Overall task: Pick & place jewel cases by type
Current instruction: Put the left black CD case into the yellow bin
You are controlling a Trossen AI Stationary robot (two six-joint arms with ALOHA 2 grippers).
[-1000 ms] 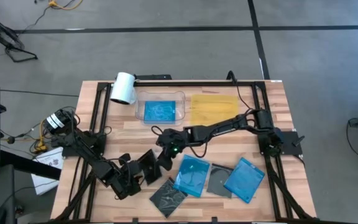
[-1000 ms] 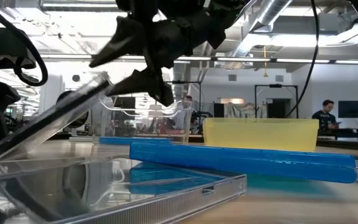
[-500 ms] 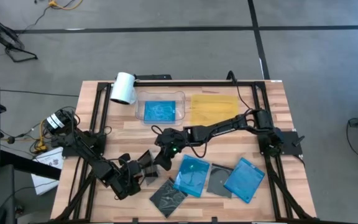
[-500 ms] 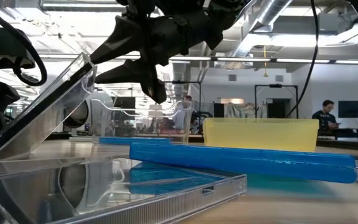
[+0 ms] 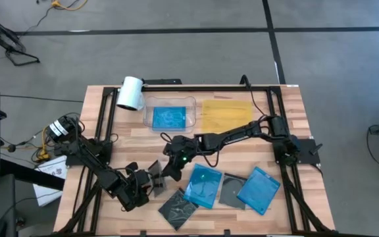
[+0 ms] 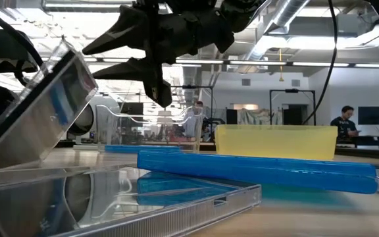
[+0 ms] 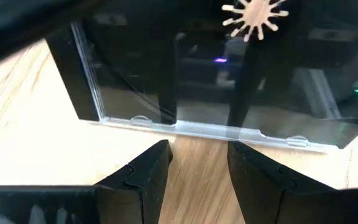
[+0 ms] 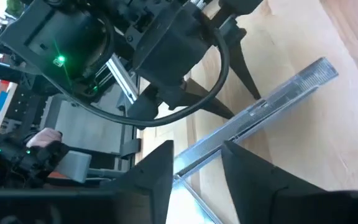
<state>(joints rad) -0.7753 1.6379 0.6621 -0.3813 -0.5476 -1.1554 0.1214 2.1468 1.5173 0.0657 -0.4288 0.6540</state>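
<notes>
A grey-clear jewel case (image 5: 155, 175) stands tilted on the table at centre left, between my two grippers. Its lower edge is toward my left gripper (image 5: 147, 182), which is open with bare wood between its fingers (image 7: 197, 149). Its upper edge is toward my right gripper (image 5: 168, 170), which reaches in from the right and is part open. Two blue cases (image 5: 202, 184) (image 5: 258, 189) and two grey ones (image 5: 232, 191) (image 5: 176, 207) lie flat near the front edge. Another blue case (image 5: 170, 117) lies in the clear tray. My left gripper's two fingertips (image 7: 163, 149) stand at the case's lower edge (image 7: 197, 129), near its middle, slanting down from the table's near left. Nothing lies between the fingers; whether they touch the edge I cannot tell. My right gripper has the case's raised upper edge (image 8: 213, 146) just beside its two fingers (image 6: 88, 61), not between them. It comes nearly level from the table's right. The case (image 6: 45, 112) leans steeply, its lower edge down by the left gripper.
The clear tray (image 5: 191, 105) and the flat yellow tray (image 5: 226, 113) sit side by side at the far middle, and a white cylinder (image 5: 130, 93) lies at the far left. A black frame (image 5: 278, 118) runs along the table's sides.
My right gripper's fingers have drawn closer together beside the case's upper edge and its front has tipped upward. The case has tipped from a shallow slant to a steep one. Its upper edge rose and swung toward the left gripper while its lower edge stayed in place.
</notes>
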